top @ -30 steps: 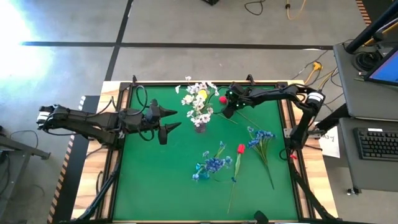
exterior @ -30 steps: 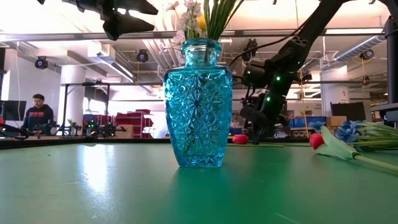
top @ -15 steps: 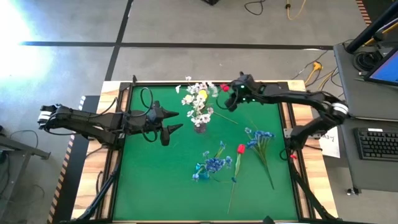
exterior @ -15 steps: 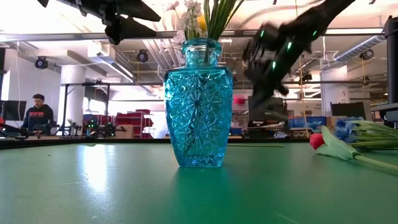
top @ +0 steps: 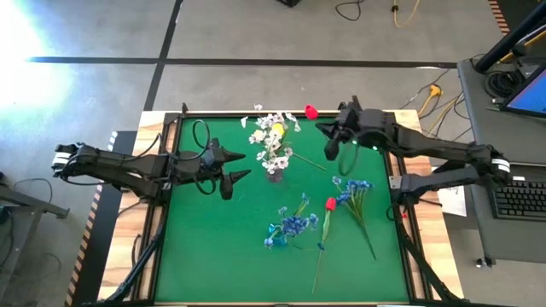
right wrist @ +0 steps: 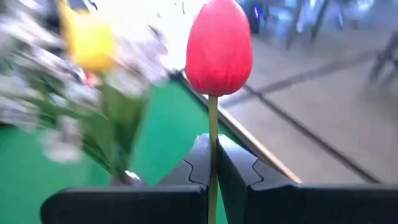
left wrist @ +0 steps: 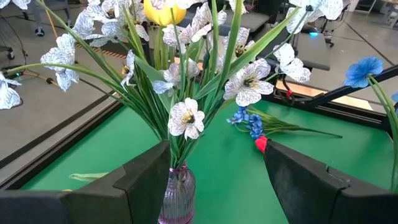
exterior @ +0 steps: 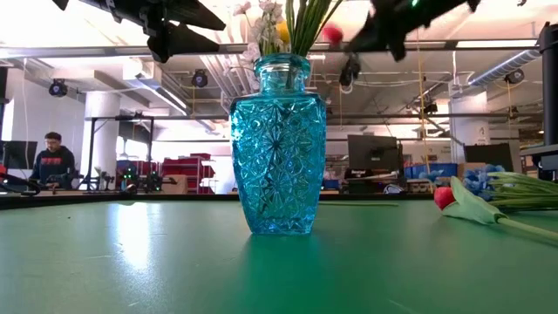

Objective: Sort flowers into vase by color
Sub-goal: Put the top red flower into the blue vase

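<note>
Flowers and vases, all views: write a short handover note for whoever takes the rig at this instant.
Right gripper: shut on a red tulip, held up near the table's far edge.
Left gripper: open, empty, hovering beside the clear vase.
Done: white blossoms and a yellow tulip stand in that vase.
Left: the held tulip, a second red tulip, and blue flowers lying on the mat. The blue vase is near the front.

A robotics lab: computer monitors, ceiling ducts, shelving and a seated person behind the table.
</note>
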Controlling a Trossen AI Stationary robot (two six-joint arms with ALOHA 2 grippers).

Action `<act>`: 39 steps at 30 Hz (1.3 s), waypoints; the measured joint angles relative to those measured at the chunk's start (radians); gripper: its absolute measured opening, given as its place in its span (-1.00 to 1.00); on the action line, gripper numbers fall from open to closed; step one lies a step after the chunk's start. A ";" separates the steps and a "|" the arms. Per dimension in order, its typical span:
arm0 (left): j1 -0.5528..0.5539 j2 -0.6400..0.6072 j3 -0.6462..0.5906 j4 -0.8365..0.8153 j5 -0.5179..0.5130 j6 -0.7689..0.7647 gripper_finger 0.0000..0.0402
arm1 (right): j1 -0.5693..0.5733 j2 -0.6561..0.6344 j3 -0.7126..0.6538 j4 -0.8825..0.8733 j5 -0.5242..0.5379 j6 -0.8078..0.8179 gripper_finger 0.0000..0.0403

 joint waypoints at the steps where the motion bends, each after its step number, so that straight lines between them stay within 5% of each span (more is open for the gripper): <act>1: 0.000 0.000 0.000 0.000 0.000 0.000 0.23 | 0.014 -0.018 0.000 0.006 0.000 -0.003 -0.94; 23: -0.006 0.000 0.000 -0.007 0.001 -0.020 0.23 | 0.441 -0.048 -0.014 0.391 0.003 -0.188 -0.94; 39: -0.006 0.000 0.000 -0.007 0.001 -0.027 0.23 | 0.555 0.267 -0.058 1.071 -0.004 -0.362 -0.94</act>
